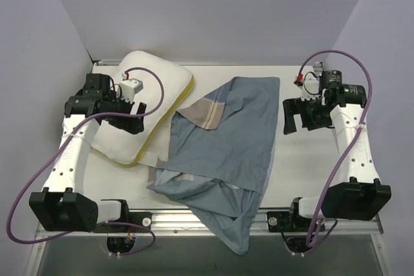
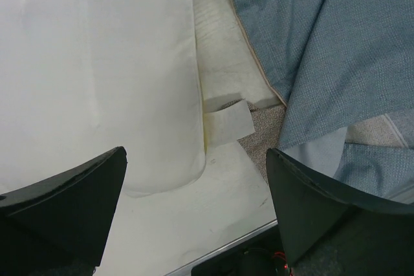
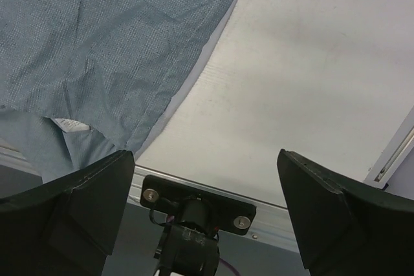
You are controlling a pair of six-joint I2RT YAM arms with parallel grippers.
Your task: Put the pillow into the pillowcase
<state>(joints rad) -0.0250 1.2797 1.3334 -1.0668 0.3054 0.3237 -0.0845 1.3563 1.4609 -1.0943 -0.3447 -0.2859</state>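
The white pillow (image 1: pixel 145 105) with a yellow edge band lies at the back left of the table; it also fills the left of the left wrist view (image 2: pixel 97 75). The grey-blue pillowcase (image 1: pixel 223 153) with tan plaid panels lies crumpled in the middle, its lower end hanging over the near edge; it shows in the left wrist view (image 2: pixel 310 50) and the right wrist view (image 3: pixel 103 50). My left gripper (image 1: pixel 132 119) is open and empty, held above the pillow. My right gripper (image 1: pixel 294 117) is open and empty, to the right of the pillowcase.
The white table (image 1: pixel 304 172) has a metal rail along its near edge (image 1: pixel 272 214). Grey walls close in the back and both sides. A small white tag (image 2: pixel 226 124) sticks out from the pillow's edge. The right arm's base mount (image 3: pixel 197 208) sits on the rail.
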